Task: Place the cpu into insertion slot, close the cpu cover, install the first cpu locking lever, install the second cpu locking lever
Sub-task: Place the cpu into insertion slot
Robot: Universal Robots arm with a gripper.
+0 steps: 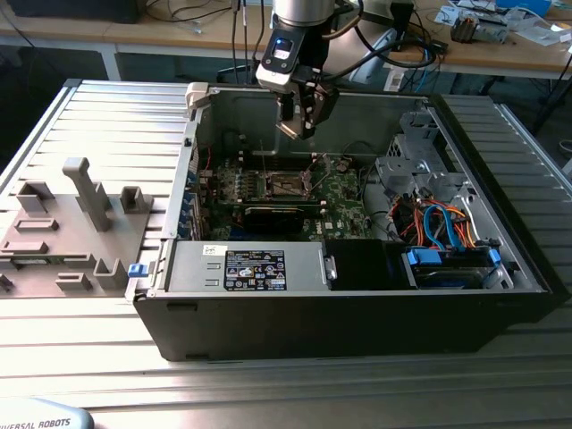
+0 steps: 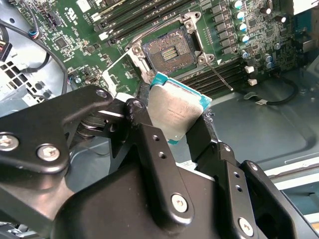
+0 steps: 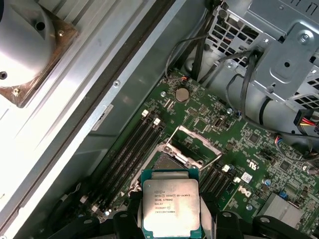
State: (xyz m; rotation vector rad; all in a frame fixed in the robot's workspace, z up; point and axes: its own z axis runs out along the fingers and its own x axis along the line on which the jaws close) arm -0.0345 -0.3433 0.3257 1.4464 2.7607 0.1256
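The gripper (image 1: pixel 302 125) grips the cpu (image 2: pixel 177 107) by its edges between part-open fingers (image 2: pixel 144 124), above the open insertion slot (image 2: pixel 169 52). The cpu looks skewed to the slot; lowered so, it could bend contacts or slip.

Open case (image 1: pixel 357 313) sits centre frame on the ribbed counter (image 1: pixel 268 393). Inside it, there's the green motherboard (image 1: pixel 344 192) at the back and the power supply (image 1: pixel 250 268) along the near wall. Blue and orange cables (image 1: pixel 442 219) tangle at the exterior view's right, under the drive cage (image 1: pixel 416 152). Grey fixtures (image 1: pixel 89 192) stand at the exterior view's left. A coin battery (image 3: pixel 182 94) shows on the board in the first wrist view.
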